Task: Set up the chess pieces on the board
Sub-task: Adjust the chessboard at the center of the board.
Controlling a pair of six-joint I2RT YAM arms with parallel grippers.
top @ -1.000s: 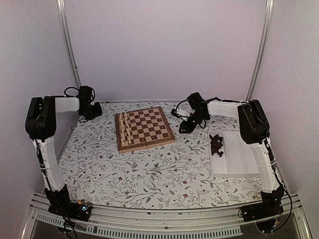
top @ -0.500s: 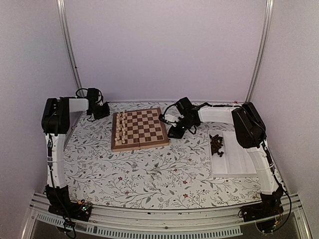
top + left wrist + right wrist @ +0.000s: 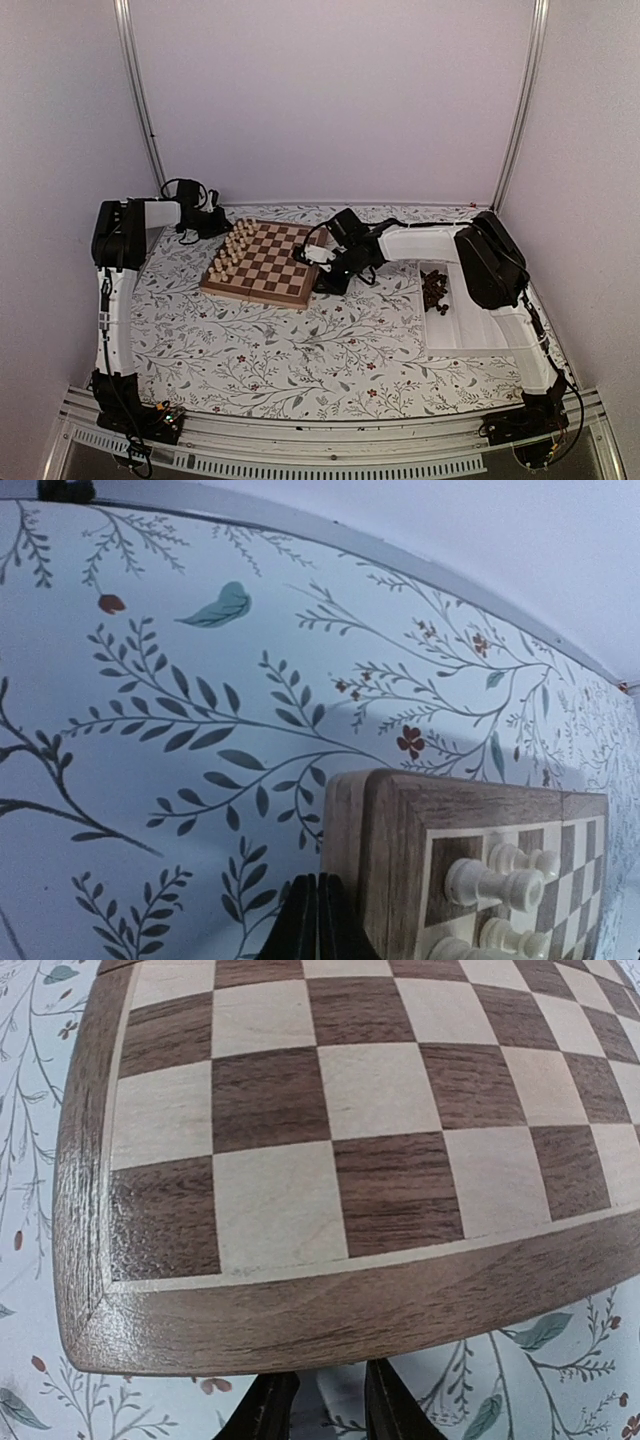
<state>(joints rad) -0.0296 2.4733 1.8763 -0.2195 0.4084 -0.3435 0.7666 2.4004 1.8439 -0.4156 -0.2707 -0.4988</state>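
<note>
Chess pieces: dark wood, light, rigid, likely tippy; heaped in white tray. Pinch each at the waist. Left gripper clenched, empty; right gripper parted, empty, at board edge.

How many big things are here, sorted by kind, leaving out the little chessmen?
Chessboard: 1
White tray: 1
Robot arms: 2
Total: 4

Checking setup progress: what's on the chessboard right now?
Only cream chessmen stand on the board, along its left edge. The right gripper covers a bit of its right edge from above.
</note>
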